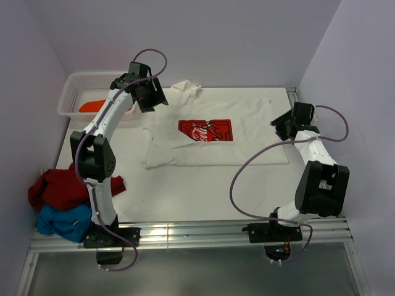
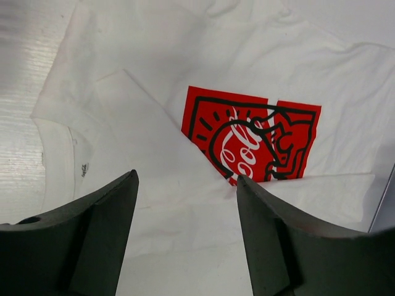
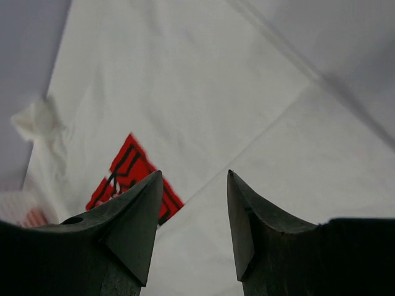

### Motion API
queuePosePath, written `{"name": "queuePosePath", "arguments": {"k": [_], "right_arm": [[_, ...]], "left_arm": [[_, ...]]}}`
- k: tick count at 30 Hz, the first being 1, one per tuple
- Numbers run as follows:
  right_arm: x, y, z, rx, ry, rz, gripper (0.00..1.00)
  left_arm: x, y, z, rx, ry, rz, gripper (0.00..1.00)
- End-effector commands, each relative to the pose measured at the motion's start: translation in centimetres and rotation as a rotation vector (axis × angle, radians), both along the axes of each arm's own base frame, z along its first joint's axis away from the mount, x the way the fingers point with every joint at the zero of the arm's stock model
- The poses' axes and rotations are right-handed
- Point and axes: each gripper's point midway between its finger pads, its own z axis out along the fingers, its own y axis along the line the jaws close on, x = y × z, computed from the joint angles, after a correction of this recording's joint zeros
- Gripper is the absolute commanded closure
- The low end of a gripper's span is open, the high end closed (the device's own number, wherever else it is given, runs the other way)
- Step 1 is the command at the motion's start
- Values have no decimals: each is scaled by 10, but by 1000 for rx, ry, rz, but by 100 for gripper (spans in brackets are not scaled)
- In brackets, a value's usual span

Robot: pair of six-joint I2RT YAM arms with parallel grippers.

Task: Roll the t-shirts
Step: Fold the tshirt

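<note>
1. Printed t-shirt [image 1: 247, 123] lies spread on the worktop [image 1: 203, 191], between the left fingers [image 2: 92, 240] and right fingers [image 3: 271, 240], below both.
2. Left fingers stand apart over the shirt's left end; its print [image 2: 247, 142] lies just ahead of them, toward the right-hand tip.
3. A folded-in flap of the shirt overlaps the print's corner nearest the left fingers.
4. Right fingers stand apart over the shirt's right edge; the print is ahead and to their left.
5. Basket [image 1: 71, 92] sits left of the left fingers, at the far left corner; another t-shirt [image 1: 92, 106] lies in it.
6. Heap of two t-shirts [image 1: 58, 188] at the near left edge, well behind the left fingers.
</note>
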Motion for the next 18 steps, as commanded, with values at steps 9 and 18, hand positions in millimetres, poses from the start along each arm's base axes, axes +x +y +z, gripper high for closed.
{"name": "queuePosePath", "arguments": {"k": [9, 18], "right_arm": [[36, 178, 61, -199, -252, 708, 49], [18, 283, 36, -11, -268, 820, 55]], "left_arm": [[-73, 48, -18, -49, -33, 103, 31], [-137, 67, -56, -80, -13, 175, 38]]}}
